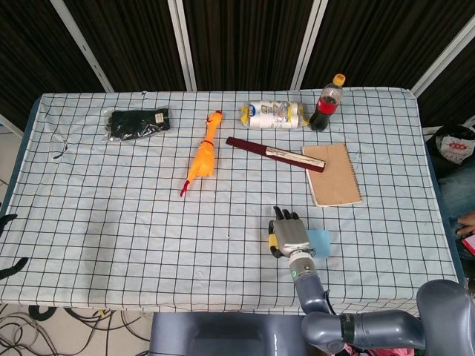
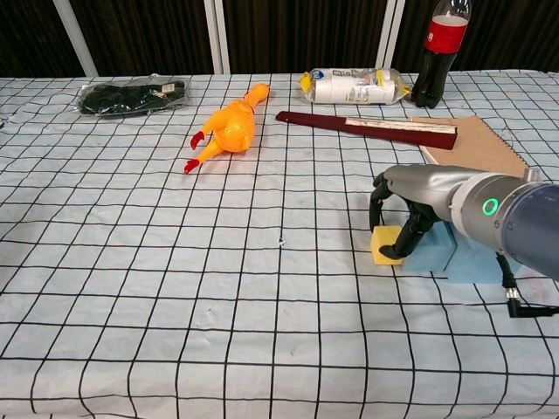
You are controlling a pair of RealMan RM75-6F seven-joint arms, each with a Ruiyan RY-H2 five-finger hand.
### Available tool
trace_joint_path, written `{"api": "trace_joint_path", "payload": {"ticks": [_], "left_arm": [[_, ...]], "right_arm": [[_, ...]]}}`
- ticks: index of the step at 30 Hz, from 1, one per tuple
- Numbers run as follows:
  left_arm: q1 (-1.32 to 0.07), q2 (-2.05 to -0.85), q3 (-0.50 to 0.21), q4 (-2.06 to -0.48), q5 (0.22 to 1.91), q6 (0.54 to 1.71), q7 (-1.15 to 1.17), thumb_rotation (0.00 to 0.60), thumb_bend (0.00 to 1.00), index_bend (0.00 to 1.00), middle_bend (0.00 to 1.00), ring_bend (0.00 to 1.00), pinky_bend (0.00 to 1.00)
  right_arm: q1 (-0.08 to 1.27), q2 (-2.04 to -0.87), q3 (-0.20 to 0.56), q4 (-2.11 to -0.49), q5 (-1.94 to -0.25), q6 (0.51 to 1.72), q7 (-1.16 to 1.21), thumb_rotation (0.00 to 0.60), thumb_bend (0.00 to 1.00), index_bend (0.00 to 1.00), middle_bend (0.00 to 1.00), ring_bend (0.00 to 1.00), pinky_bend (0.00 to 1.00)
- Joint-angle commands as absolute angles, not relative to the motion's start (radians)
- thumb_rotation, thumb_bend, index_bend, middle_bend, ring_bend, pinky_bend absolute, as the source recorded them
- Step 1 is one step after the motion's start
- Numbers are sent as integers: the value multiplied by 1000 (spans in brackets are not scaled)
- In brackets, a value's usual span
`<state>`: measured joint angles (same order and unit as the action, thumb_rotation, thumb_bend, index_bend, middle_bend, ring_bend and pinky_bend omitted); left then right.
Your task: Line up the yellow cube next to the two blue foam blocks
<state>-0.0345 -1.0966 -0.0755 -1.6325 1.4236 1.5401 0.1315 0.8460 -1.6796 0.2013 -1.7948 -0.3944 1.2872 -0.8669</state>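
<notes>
The right hand [image 2: 403, 209] arches over the yellow cube [image 2: 385, 245], fingers gripping it on the tabletop [image 2: 175, 262], with the blue foam blocks [image 2: 454, 253] touching at 3 o'clock.

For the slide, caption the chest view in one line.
Right hand arched over the yellow cube, which sits beside the blue foam blocks on the checked tablecloth.
</notes>
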Motion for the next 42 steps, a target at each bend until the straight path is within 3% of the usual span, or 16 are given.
{"api": "trace_joint_path", "payload": {"ticks": [1,6,13,20,30,42], "left_arm": [[-35,-1097,-76,-1632,1423,1540,133,600,34,229,57,0,0],[-35,-1097,-75,-1632,1424,1540,132,600,34,229,57,0,0],[-35,-1097,-75,-1632,1423,1540,133,600,34,229,57,0,0],[-35,-1096,-75,-1632,1423,1539,135,600,34,229,57,0,0],[-35,-1095,-75,-1633,1423,1538,135,600,35,229,57,0,0],[-35,-1095,-75,-1633,1422,1538,135,600,35,229,57,0,0]], "right_arm": [[845,-1679,199,-1796,-396,1285,-866,600,304,401,0,51,98],[847,-1675,195,-1802,-395,1279,-872,600,303,349,0,43,98],[853,-1664,192,-1817,-379,1274,-888,600,303,158,0,34,98],[854,-1655,189,-1826,-374,1278,-892,600,303,114,0,34,98],[844,-1627,181,-1890,-437,1300,-871,600,298,113,0,24,98],[839,-1644,117,-1945,-558,1357,-901,600,298,218,0,14,98]]}}
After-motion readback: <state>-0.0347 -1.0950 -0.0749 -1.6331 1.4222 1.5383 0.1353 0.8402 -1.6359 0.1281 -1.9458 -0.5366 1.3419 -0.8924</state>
